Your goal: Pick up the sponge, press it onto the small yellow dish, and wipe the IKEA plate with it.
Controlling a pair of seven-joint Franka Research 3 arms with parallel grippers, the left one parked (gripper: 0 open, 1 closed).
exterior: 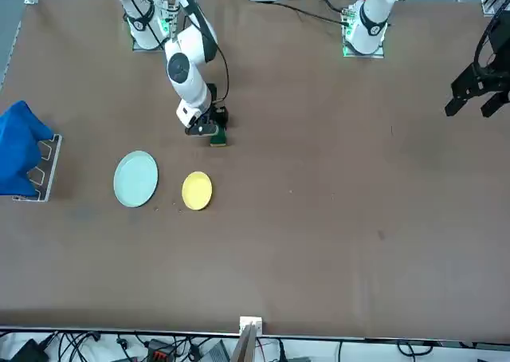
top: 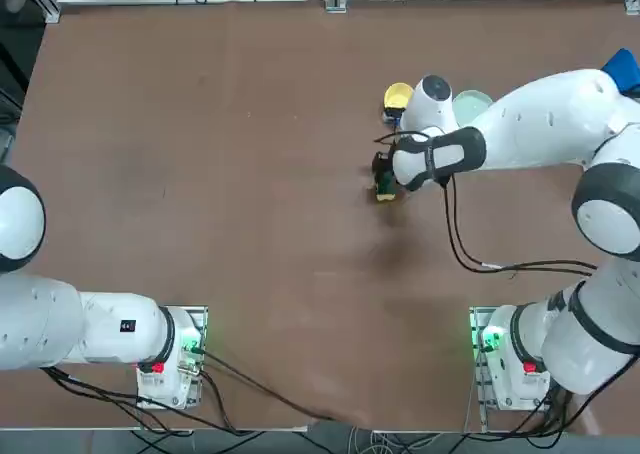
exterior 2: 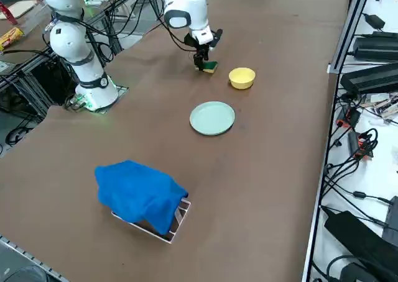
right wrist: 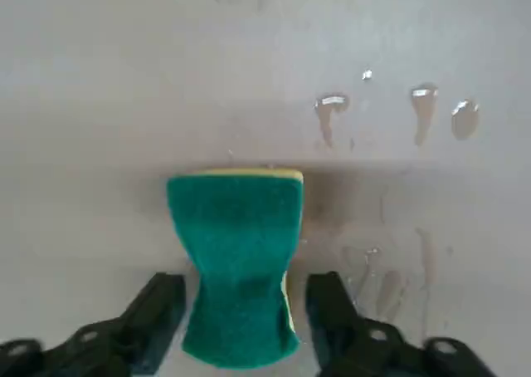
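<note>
The sponge [right wrist: 241,261], green scouring top over yellow foam, lies on the brown table between the fingers of my right gripper [right wrist: 245,290]. The gripper is open, with a thin gap on each side of the sponge, whose middle is still pinched in. In the top view the sponge [top: 385,189] sits just under the gripper [top: 383,174]. The small yellow dish [top: 397,96] stands a short way beyond the sponge. The pale blue-green IKEA plate [top: 472,102] is beside the dish and partly covered by my arm. Both the dish [exterior: 197,190] and the plate [exterior: 135,179] show fully in the front view.
A blue cloth [exterior 2: 140,195] lies over a small tray near the table's right edge. Water drops [right wrist: 423,103] wet the table close to the sponge. The arm's black cable [top: 490,264] trails across the table toward its base.
</note>
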